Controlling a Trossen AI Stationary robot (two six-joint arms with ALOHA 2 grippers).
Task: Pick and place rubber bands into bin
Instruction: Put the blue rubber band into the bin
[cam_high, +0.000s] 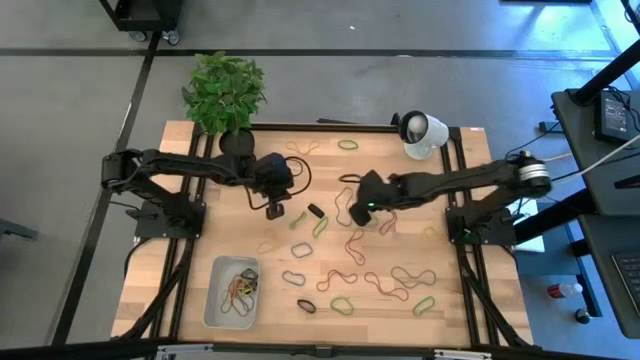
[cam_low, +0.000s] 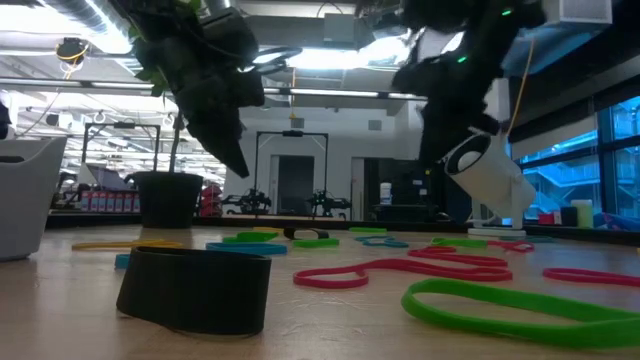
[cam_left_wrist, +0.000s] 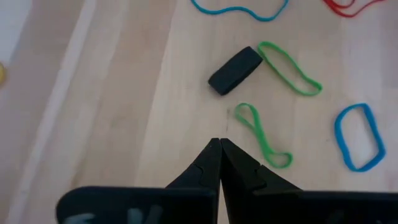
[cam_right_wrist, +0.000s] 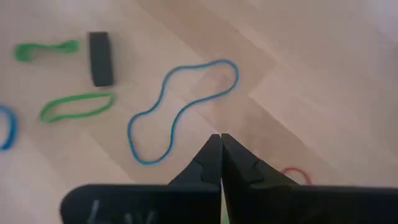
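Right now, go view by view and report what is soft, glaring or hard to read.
High view: even light, thin rubber bands tiny but legible, bin clear. Low view: the near black band and green band loom large, arms show as dark silhouettes against bright ceiling lights. Left wrist view: left pincer sharp, table pale. Right wrist view: right pincer sharp, blue band soft.

The table (cam_high: 180, 250) is pale blond wood with a black frame, and the rubber bands (cam_high: 345, 283) scattered across it are green, red, blue, tan and black. Near its front-left corner the bin (cam_high: 215, 300) is pale grey-white, holding tan, yellow and dark bands. At its back-left corner a green-leaved plant (cam_high: 225, 90) stands in a black pot.
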